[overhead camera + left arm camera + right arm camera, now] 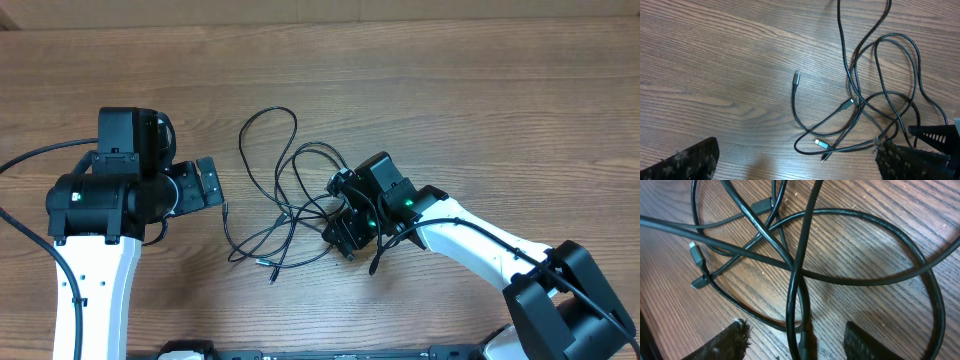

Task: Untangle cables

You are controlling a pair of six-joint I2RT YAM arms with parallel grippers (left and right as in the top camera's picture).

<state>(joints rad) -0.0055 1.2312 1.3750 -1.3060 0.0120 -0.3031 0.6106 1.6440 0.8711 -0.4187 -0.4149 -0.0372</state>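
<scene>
**Overhead: right arm sitting at the tangle's edge**

Overhead is showing the cables lying as loose, crossing loops on the table, between the two arms. The right gripper is touching the tangle's right side. Its jaws are standing apart, with one strand running between the fingers, not pinched. The left gripper is gaping wide and empty, just left of the loops. That strand is running straight out ahead of the right jaws, so the right arm is looking better placed to close on it.
</scene>
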